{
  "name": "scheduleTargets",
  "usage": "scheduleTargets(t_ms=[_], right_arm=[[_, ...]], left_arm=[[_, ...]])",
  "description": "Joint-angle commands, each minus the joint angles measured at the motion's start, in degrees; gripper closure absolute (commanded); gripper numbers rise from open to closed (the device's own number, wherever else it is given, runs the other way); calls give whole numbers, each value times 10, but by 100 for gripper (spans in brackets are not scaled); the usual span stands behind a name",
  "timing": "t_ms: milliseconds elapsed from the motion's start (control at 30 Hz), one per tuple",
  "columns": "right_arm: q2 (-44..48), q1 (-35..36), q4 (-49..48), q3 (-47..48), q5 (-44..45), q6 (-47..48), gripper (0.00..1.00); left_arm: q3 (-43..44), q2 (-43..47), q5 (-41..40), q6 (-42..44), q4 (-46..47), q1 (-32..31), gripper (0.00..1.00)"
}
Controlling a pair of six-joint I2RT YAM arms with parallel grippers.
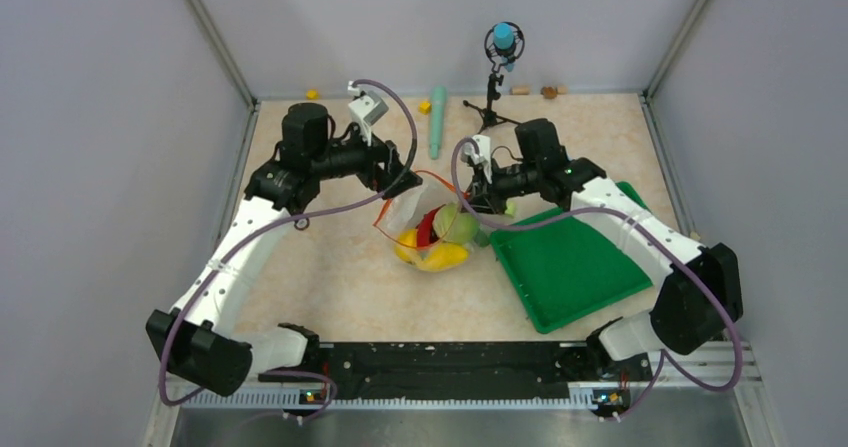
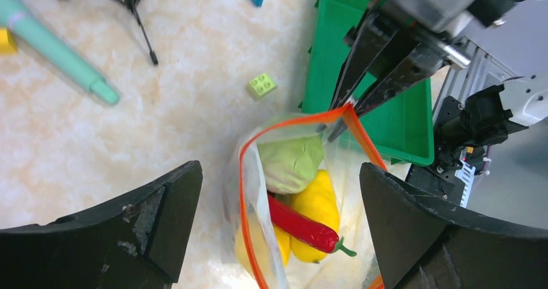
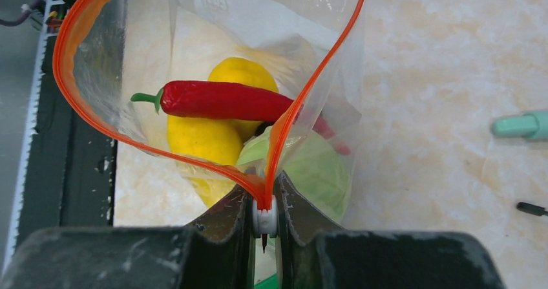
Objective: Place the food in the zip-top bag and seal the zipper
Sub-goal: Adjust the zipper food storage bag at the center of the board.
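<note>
The zip-top bag (image 1: 425, 225) sits mid-table, just left of the green tray (image 1: 570, 267). Its mouth gapes, and a red chili (image 3: 226, 100), yellow pieces (image 3: 200, 140) and a green leafy ball (image 3: 316, 169) lie inside. The right gripper (image 3: 264, 205) is pinched tight on the white slider (image 3: 264, 215) at the tray-side end of the zipper (image 3: 60, 53). The left gripper (image 2: 279, 185) hangs over the mouth, fingers spread wide, holding nothing.

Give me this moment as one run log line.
zip-top bag: mouth open, zipper unsealed | inside: red chili, yellow pieces, green ball | left gripper: open over bag | right gripper: shut on slider
</note>
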State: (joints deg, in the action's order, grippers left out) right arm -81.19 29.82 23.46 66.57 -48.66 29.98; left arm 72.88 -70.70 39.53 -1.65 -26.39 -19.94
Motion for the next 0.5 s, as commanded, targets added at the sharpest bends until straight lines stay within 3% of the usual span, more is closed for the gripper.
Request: scheduleTargets(t_ms=[0,267,467], right_arm=[[-5,-2,84,59,-30,4,100],[-6,-2,55,93,65,-156,100],[-12,-2,29,103,104,-211,100]], left_arm=[[41,-8,71,38,62,-7,3],[103,-92,109,34,79,-55,3],[153,-153,158,37,46,-76,3]])
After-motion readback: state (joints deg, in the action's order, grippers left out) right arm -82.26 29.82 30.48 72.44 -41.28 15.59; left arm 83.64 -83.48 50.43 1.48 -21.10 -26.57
